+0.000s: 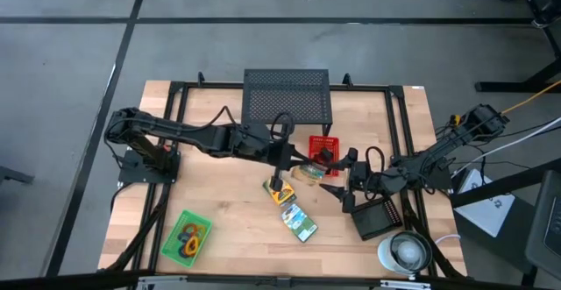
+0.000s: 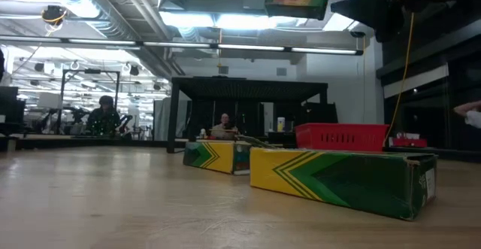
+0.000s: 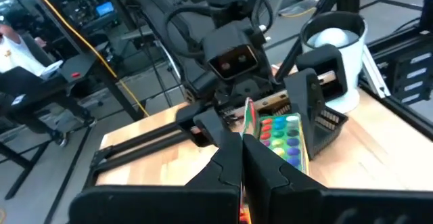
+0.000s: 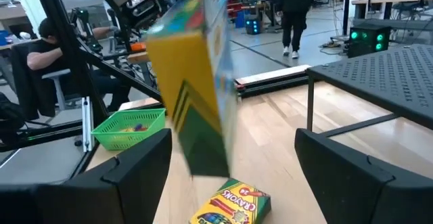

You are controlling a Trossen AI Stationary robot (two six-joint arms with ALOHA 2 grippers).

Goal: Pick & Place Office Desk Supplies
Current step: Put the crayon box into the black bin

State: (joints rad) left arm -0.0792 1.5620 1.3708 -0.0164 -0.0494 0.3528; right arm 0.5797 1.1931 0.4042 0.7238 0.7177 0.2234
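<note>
You're holding one crayon box up off the bench with the left claw, its fingers pressed together and pinching the box's edge just in front of the red basket. The right claw is hanging spread wide and empty right beside the lifted box, close to the basket, so it looks like you're lining up a handover. Two more crayon boxes are lying flat on the bench, a bit further out from the red basket; the green basket with loops is sitting well apart from it, towards the left arm's corner. Risk: that pinch is thin and the box is dangling tilted, so it could swing or slip if you're moving fast, and the right claw could knock it before closing. Readable print: "CRAYONS" on the hanging box in the low view and "CRAYONS" on the flat one under the right claw.
</note>
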